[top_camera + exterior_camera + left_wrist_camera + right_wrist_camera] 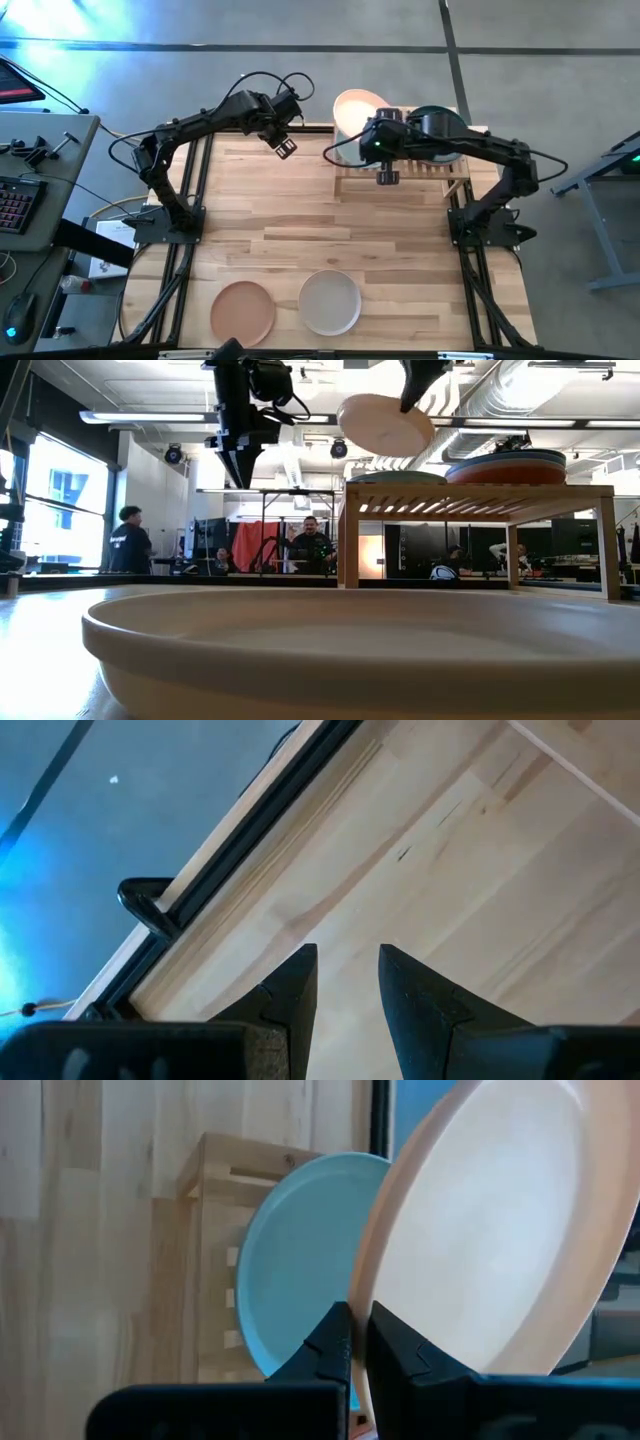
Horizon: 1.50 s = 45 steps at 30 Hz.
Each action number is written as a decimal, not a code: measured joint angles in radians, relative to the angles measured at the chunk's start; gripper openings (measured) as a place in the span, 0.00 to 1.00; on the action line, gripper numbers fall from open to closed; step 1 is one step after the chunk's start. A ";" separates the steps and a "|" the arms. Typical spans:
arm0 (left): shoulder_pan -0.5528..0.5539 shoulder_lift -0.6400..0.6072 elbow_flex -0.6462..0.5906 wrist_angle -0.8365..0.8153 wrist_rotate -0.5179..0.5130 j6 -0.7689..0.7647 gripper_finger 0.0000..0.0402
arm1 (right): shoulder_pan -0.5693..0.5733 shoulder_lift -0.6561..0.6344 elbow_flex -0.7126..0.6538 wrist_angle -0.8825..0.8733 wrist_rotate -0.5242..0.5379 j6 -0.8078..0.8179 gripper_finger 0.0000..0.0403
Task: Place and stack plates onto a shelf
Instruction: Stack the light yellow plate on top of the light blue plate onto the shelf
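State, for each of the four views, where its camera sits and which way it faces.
High: overhead, facing down; both arms, shelf.
Low: at tabletop height behind a grey-white plate, facing the shelf; arms come in from above.
Left wrist: over bare table; left gripper open.
Right wrist: right gripper shut on peach plate, mint plate beyond.
Shared: high, low and right wrist show the peach plate.

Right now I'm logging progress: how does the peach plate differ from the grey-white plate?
The peach plate hangs tilted above the shelf, pinched at its rim by the right gripper; the grey-white plate lies flat and untouched on the table's near edge. They share the same round, shallow shape.
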<state>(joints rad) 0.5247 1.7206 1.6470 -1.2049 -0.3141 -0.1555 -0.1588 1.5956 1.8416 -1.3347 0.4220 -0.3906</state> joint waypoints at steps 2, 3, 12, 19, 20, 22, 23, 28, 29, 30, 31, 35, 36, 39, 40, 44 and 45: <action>0.000 0.000 0.000 -0.001 0.000 0.000 0.25 | -0.009 0.017 0.000 -0.002 -0.009 -0.018 0.00; 0.000 0.000 0.000 -0.001 0.000 -0.001 0.25 | -0.013 0.027 0.000 -0.005 -0.018 -0.019 0.00; 0.000 0.000 0.000 -0.001 0.001 -0.052 0.25 | -0.038 0.079 -0.001 -0.047 -0.065 -0.001 0.00; 0.000 0.000 0.000 -0.001 0.001 -0.054 0.25 | -0.067 0.087 -0.001 -0.064 -0.119 0.012 0.00; 0.000 0.000 0.000 -0.001 0.002 -0.054 0.25 | -0.073 0.087 -0.001 -0.068 -0.131 0.012 0.00; 0.000 0.000 0.000 -0.001 0.002 -0.055 0.25 | -0.085 0.087 -0.001 -0.082 -0.154 0.013 0.00; 0.000 0.000 0.000 -0.001 0.001 -0.057 0.25 | -0.091 0.087 -0.001 -0.094 -0.163 0.013 0.00; 0.000 0.000 0.000 -0.001 0.002 -0.078 0.25 | -0.108 0.087 -0.001 -0.115 -0.195 -0.020 0.00; 0.000 0.000 0.000 -0.001 0.002 -0.078 0.25 | -0.110 0.087 -0.001 -0.116 -0.196 -0.030 0.00; 0.000 0.000 0.000 -0.001 0.002 -0.079 0.25 | -0.110 0.087 -0.001 -0.116 -0.196 -0.038 0.00; 0.000 0.000 0.000 -0.001 0.002 -0.078 0.25 | -0.110 0.087 -0.001 -0.116 -0.196 -0.046 0.00; 0.000 0.000 0.000 -0.001 0.002 -0.078 0.25 | -0.110 0.097 -0.003 -0.127 -0.235 -0.064 0.00; 0.000 0.000 0.000 -0.001 0.002 -0.078 0.25 | -0.110 0.103 -0.008 -0.127 -0.240 -0.070 0.00; 0.000 0.000 0.000 -0.002 0.002 -0.078 0.25 | -0.109 0.112 -0.041 -0.124 -0.205 -0.090 0.00; 0.000 0.000 0.000 -0.001 0.003 -0.078 0.25 | -0.108 0.115 -0.052 -0.121 -0.184 -0.091 0.00; 0.000 0.000 0.000 -0.002 0.005 -0.078 0.25 | -0.109 0.116 -0.089 -0.109 -0.146 -0.108 0.00; 0.000 0.000 0.000 -0.002 0.006 -0.078 0.25 | -0.109 0.116 -0.091 -0.111 -0.146 -0.108 0.00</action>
<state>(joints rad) 0.5243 1.7206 1.6470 -1.2064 -0.3080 -0.2337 -0.2680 1.7115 1.7508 -1.4459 0.2764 -0.4982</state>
